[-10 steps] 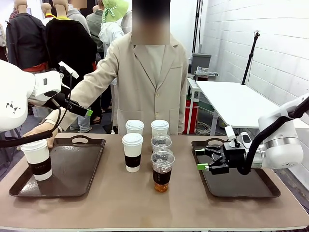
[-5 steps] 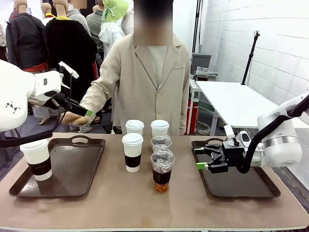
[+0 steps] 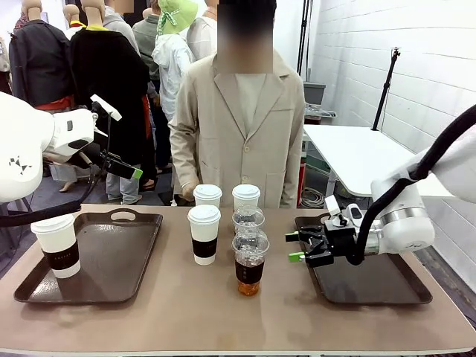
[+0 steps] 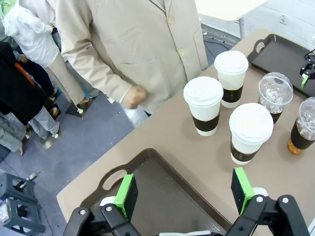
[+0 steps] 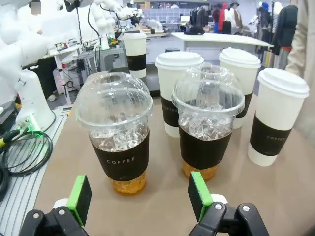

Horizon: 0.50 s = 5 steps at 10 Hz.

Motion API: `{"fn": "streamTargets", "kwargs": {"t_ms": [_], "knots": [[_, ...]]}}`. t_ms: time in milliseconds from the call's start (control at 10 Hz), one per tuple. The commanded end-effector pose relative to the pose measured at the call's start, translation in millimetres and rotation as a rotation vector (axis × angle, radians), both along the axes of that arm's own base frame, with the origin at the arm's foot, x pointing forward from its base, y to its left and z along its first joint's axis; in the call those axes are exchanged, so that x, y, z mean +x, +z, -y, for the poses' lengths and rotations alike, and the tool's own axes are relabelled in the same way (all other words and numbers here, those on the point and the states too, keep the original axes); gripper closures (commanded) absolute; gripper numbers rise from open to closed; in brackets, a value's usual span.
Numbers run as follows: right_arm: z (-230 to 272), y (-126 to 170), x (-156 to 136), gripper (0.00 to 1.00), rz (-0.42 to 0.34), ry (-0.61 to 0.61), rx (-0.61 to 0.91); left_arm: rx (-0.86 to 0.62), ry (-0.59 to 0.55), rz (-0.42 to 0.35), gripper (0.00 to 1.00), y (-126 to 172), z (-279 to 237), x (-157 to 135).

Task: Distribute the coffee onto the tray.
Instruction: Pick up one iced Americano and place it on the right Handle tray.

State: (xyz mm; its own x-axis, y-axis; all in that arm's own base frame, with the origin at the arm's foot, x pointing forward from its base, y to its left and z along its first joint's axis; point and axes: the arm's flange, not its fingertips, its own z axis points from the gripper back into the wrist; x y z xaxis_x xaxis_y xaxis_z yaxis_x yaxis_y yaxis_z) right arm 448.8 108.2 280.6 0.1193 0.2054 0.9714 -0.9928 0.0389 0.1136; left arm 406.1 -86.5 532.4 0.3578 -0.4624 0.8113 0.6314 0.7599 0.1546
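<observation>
The coffee stands mid-table: three white lidded cups (image 3: pixel 204 234) with brown sleeves and two clear dome-lidded iced cups (image 3: pixel 251 262). A fourth white cup (image 3: pixel 57 244) sits on the left tray (image 3: pixel 119 268). My right gripper (image 3: pixel 293 247) is open, low over the left edge of the right tray (image 3: pixel 379 282), pointing at the nearer iced cup (image 5: pixel 115 132) a short way ahead; the second iced cup (image 5: pixel 207 128) stands beside it. My left gripper (image 3: pixel 126 169) hangs open high above the left tray (image 4: pixel 162 191), its green pads (image 4: pixel 126 195) holding nothing.
The person in a beige coat stands at the far edge, hand (image 4: pixel 133 97) closed by their side. A white table (image 3: pixel 364 156) stands behind on the right. Bare tabletop lies in front of the cups and between the trays.
The person's arm has drawn back from the left tray to their side. My right gripper has slid left toward the iced cups. The left arm has stayed still.
</observation>
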Motion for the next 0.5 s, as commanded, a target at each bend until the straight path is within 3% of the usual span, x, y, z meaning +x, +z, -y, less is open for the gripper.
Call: {"fn": "streamTargets", "kwargs": {"t_ms": [0, 400], "knots": [[-14.9, -12.8, 9.0, 0.0, -0.002, -0.002, 0.007, 0.007, 0.004, -0.006, 0.0, 0.8, -0.6, -1.0], [-38.3, -31.3, 5.0, 0.0, -0.024, 0.043, 0.014, 0.007, 0.004, -0.006, 0.0, 0.8, -0.6, -1.0]]}}
